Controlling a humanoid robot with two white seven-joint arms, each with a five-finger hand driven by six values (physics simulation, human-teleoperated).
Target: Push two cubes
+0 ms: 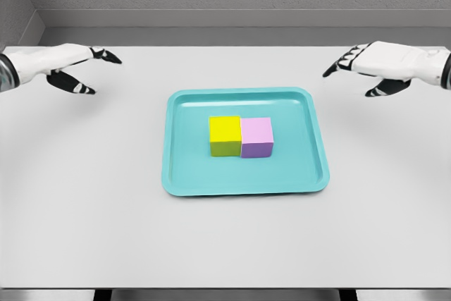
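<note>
A yellow cube (225, 135) and a pink cube (256, 137) sit side by side, touching, in the middle of a teal tray (183, 174). My left hand (84, 68) hovers over the table at the far left, well away from the tray, its fingers spread and holding nothing. My right hand (352, 68) is at the far right, likewise open and empty, fingers pointing toward the table's middle.
The tray lies on a white table (84, 209) whose back edge is a little way from a grey wall. Nothing else stands on the table.
</note>
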